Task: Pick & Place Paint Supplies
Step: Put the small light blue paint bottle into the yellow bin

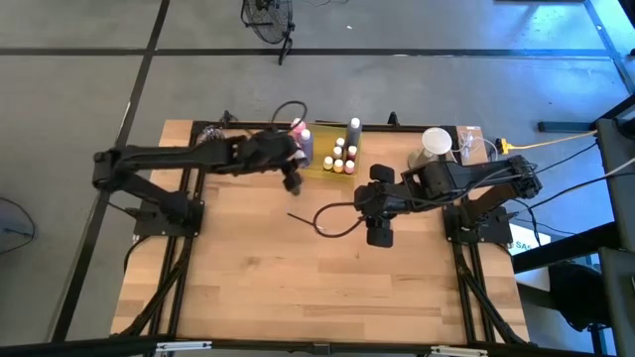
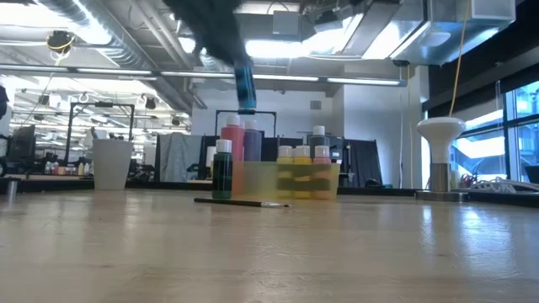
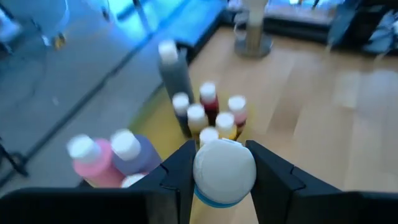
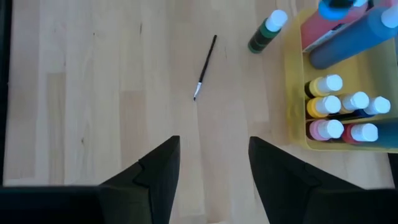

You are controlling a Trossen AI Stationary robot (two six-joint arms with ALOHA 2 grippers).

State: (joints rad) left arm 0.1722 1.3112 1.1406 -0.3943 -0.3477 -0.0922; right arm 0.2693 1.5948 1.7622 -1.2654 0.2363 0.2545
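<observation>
Holding a blue bottle (image 3: 224, 173) tight, left gripper (image 3: 219, 177) hangs w/ yellow tray (image 3: 163, 113) just below, ready to drop it in; right gripper (image 4: 211, 171) waits open.

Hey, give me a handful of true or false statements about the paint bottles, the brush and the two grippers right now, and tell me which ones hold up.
1. The left gripper grips a blue white-capped bottle in the air. True.
2. The brush stands inside the yellow tray. False: it lies flat on the table, outside the tray.
3. A green bottle stands on the table outside the tray. True.
4. The right gripper holds the brush. False: its fingers are open and empty.
5. The pink squeeze bottle lies on its side. False: it stands upright.
</observation>
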